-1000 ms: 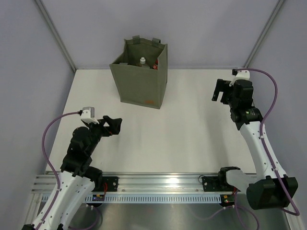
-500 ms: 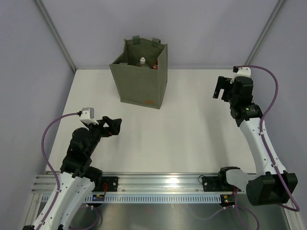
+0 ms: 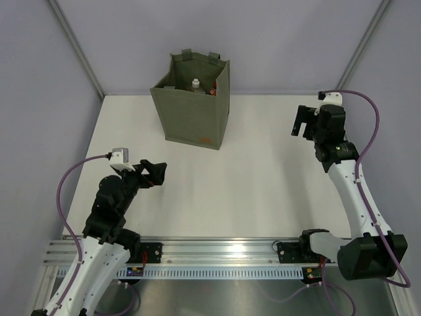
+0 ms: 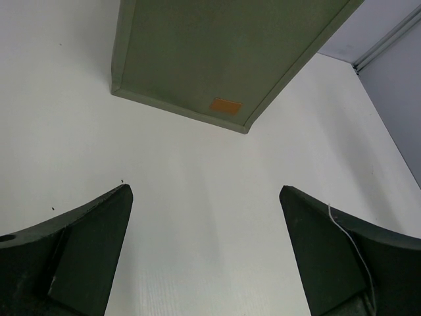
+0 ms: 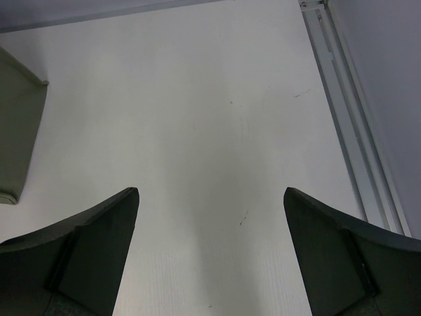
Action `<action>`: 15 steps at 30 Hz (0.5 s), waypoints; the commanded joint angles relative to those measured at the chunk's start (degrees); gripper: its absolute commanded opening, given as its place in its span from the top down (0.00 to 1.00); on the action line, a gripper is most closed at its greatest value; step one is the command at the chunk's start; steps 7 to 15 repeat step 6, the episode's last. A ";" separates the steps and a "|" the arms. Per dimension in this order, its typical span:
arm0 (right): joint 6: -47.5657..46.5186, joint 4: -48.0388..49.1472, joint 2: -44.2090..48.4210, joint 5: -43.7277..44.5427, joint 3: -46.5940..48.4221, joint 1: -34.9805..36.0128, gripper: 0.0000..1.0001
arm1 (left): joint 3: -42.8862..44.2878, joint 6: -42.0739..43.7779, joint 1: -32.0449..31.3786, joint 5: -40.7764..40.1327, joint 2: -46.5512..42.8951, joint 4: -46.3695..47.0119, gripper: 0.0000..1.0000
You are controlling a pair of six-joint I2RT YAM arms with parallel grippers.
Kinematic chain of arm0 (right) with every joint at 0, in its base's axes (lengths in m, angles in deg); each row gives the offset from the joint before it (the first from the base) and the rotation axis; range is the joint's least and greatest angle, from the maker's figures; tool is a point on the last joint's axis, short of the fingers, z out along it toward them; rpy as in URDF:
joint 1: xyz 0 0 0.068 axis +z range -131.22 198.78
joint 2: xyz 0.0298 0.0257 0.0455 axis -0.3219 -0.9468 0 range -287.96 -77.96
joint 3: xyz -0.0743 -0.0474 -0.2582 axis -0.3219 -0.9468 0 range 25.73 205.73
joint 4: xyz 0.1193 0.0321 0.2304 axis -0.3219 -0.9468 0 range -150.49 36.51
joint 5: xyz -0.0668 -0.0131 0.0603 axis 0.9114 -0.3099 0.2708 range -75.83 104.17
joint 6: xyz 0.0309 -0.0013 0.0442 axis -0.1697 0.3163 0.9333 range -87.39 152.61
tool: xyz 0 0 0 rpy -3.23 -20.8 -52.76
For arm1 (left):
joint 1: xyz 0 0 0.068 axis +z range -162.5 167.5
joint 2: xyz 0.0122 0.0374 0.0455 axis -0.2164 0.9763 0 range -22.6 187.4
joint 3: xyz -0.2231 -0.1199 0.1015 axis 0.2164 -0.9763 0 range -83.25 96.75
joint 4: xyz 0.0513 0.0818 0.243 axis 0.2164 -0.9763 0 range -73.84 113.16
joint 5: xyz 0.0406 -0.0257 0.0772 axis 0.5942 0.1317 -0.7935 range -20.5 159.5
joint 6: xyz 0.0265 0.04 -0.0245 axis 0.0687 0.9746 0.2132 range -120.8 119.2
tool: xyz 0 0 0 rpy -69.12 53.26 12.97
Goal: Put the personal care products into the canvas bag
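The olive-green canvas bag (image 3: 193, 108) stands upright at the back middle of the white table. A clear bottle top (image 3: 195, 85) and a bit of red (image 3: 212, 91) show inside its open mouth; the other bottles are hidden. The bag's side with its orange label (image 4: 225, 105) fills the top of the left wrist view, and its corner (image 5: 16, 131) shows in the right wrist view. My left gripper (image 3: 156, 172) is open and empty, at the front left, facing the bag. My right gripper (image 3: 302, 124) is open and empty, held high at the right.
Grey walls with metal corner posts (image 3: 75, 46) close in the table at the back and sides. A metal rail (image 5: 348, 112) runs along the table's right edge. The aluminium mounting rail (image 3: 217, 253) lies along the near edge.
My right gripper has barely moved over the second. The left arm and the bag have not moved.
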 commanded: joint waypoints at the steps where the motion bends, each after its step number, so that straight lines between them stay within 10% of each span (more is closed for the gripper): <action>1: -0.06 1.30 -0.23 0.12 2.13 0.14 0.00 | -0.31 -0.04 0.09 -1.62 -0.22 2.31 0.01; 15: -0.33 2.35 0.47 -1.73 0.99 0.14 0.01 | -0.22 0.23 0.09 -1.80 -0.05 2.40 0.01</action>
